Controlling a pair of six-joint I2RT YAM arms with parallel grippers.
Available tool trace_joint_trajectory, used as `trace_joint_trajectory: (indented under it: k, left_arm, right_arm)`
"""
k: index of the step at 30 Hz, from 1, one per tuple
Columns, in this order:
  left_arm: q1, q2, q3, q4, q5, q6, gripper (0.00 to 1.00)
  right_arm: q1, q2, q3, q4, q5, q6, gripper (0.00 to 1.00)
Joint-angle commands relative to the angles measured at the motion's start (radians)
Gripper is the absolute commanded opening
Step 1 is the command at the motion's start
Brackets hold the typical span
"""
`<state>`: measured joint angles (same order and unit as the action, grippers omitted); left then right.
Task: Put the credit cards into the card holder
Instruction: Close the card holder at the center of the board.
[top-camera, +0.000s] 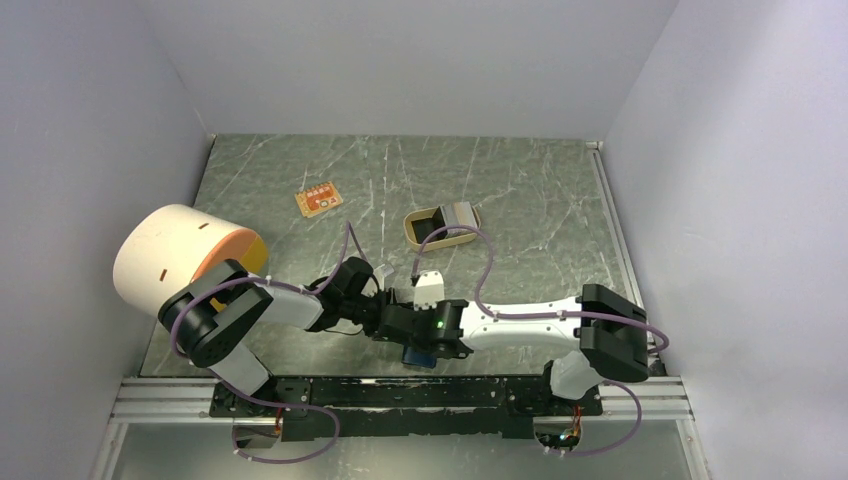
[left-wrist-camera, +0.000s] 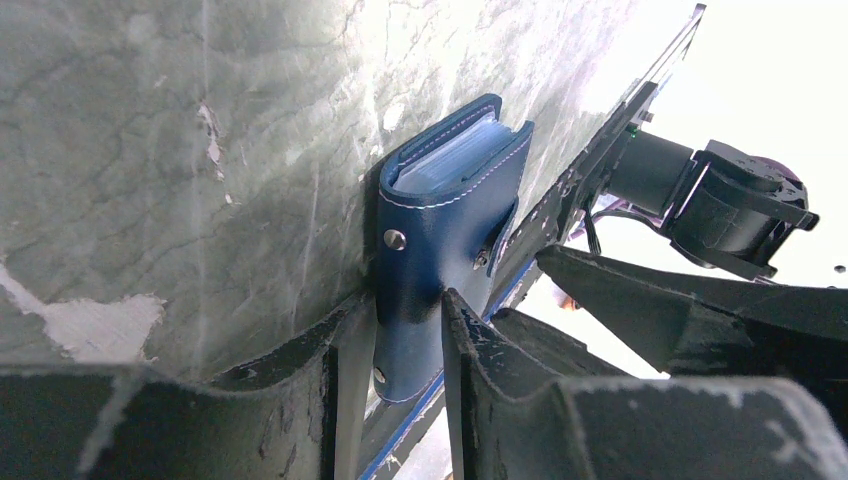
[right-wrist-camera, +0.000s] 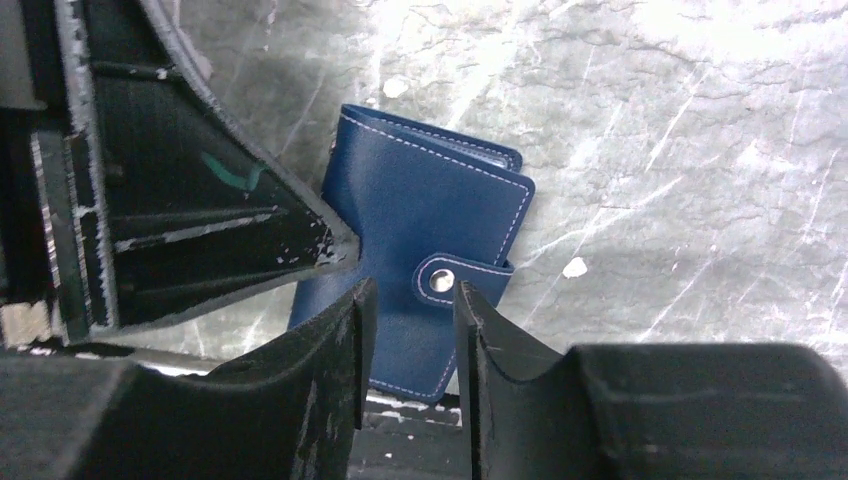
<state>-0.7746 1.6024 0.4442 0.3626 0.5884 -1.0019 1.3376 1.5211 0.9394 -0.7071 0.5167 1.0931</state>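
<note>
At near table (top-camera: 520, 180) edge, centre, where both arms meet: card holder (right-wrist-camera: 420, 210), navy, folded, snap tab wrapped over front face. Left gripper (left-wrist-camera: 408, 298) clamped on card holder's lower end, one finger on each face. Right gripper (right-wrist-camera: 412, 288) positioned at snap tab, jaws parted by narrow gap, nothing pinched between them; contact with tab not determinable. Credit cards (top-camera: 462, 214): grey stack at right end of tan tray (top-camera: 425, 238), farther back on table, well apart from card holder.
</note>
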Motion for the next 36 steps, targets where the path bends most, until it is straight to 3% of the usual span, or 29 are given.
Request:
trace_joint_trajectory:
  k: [1, 12, 23, 36]
  left_arm:
    - [-0.011, 0.006, -0.015, -0.040, -0.028, 0.026, 0.37]
    - [-0.011, 0.000, -0.018, -0.042, -0.029, 0.028, 0.37]
    - [-0.012, 0.005, -0.017, -0.039, -0.026, 0.028, 0.36]
    - [-0.012, 0.010, -0.017, -0.034, -0.025, 0.026, 0.36]
  right_arm:
    - [0.005, 0.049, 0.028, -0.056, 0.063, 0.035, 0.38]
    - [0.007, 0.117, 0.048, -0.079, 0.078, 0.030, 0.32]
    - [0.024, 0.103, 0.047, -0.092, 0.088, 0.033, 0.00]
    - [0.028, 0.073, 0.020, 0.000, 0.042, 0.009, 0.01]
